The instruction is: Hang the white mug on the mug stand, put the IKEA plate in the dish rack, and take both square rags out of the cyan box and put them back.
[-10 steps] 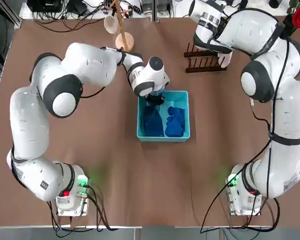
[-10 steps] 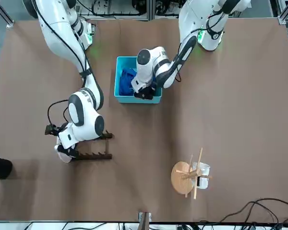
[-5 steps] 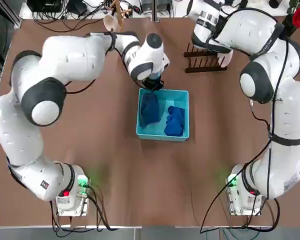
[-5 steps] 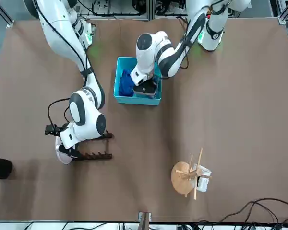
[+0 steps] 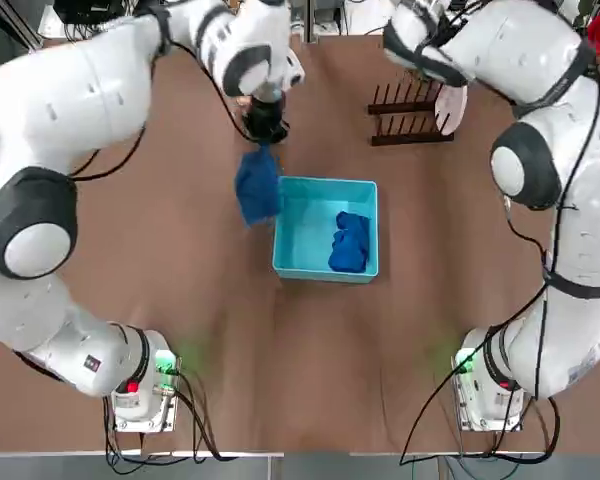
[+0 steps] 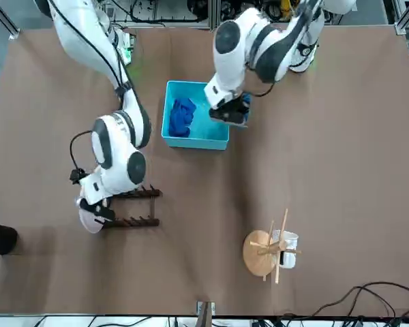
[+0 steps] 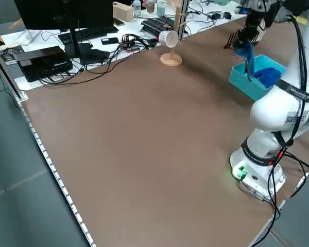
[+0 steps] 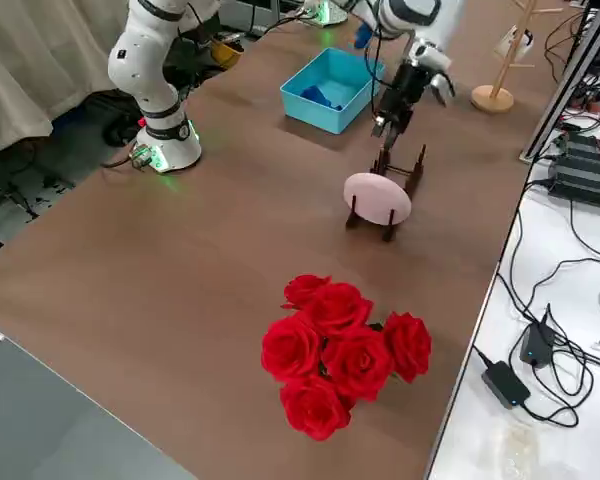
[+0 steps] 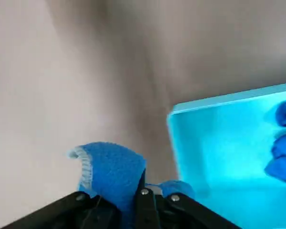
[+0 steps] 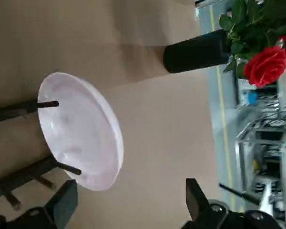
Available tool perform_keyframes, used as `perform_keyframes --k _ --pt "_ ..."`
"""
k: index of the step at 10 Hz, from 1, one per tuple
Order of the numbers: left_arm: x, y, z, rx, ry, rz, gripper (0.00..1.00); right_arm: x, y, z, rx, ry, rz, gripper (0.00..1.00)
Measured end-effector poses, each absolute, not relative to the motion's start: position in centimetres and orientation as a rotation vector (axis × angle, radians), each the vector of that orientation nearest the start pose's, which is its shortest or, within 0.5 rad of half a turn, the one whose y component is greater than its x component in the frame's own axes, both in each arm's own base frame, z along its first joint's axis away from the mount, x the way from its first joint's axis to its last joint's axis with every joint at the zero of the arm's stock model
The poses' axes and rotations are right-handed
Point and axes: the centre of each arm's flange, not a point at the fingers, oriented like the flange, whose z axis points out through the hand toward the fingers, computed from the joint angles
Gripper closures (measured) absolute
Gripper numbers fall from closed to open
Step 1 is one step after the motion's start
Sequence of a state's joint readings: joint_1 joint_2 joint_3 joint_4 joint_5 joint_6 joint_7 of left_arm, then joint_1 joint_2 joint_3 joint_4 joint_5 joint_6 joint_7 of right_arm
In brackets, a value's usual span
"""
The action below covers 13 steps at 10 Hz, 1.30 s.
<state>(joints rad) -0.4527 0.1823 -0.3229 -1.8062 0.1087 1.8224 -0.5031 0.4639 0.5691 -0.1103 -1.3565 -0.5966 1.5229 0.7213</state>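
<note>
My left gripper (image 5: 265,128) is shut on one dark blue rag (image 5: 258,186), which hangs in the air just outside the far left corner of the cyan box (image 5: 305,232). The other rag (image 5: 350,243) lies crumpled inside the box, on its right half. Over at the dark dish rack (image 5: 408,128), the pale pink plate (image 10: 81,131) stands on edge between the pegs. My right gripper (image 10: 128,202) hovers open close above the plate, touching nothing. The white mug (image 6: 286,242) hangs on a peg of the light wooden mug stand (image 6: 262,252).
A black vase of red roses (image 8: 342,350) stands at the table's right far corner, beyond the rack. Cables, a monitor and other gear (image 7: 67,46) lie on the bench past the far edge. Bare brown tabletop (image 5: 310,370) stretches between the box and the arm bases.
My left gripper has lifted one rag out of the cyan box and carried it up, toward the far left. The right gripper stays over the plate in the rack.
</note>
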Motion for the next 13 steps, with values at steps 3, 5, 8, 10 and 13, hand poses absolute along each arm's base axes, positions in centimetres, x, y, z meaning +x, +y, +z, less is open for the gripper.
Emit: perform_keyframes --k 3,5,8,10,13 --pt "49.4 -28.6 45.2 -2.955 0.563 0.266 0.92 63.8 15.0 48.9 2.643 -0.389 -0.037 0.0" --pt "53.0 -21.0 42.3 -2.964 0.591 0.338 0.92 62.4 9.7 55.3 2.806 -0.163 -0.089 0.0" --pt "57.7 -11.0 35.8 -3.007 0.602 0.381 0.92 59.6 7.1 59.8 2.924 0.134 -0.168 0.0" --pt "59.9 -9.1 30.1 -3.031 0.601 0.317 0.92 58.5 7.8 60.9 3.104 0.092 -0.207 0.0" --pt "60.9 -11.1 20.9 -3.043 0.62 0.273 0.92 58.2 7.8 61.6 3.198 -0.093 -0.195 0.0"
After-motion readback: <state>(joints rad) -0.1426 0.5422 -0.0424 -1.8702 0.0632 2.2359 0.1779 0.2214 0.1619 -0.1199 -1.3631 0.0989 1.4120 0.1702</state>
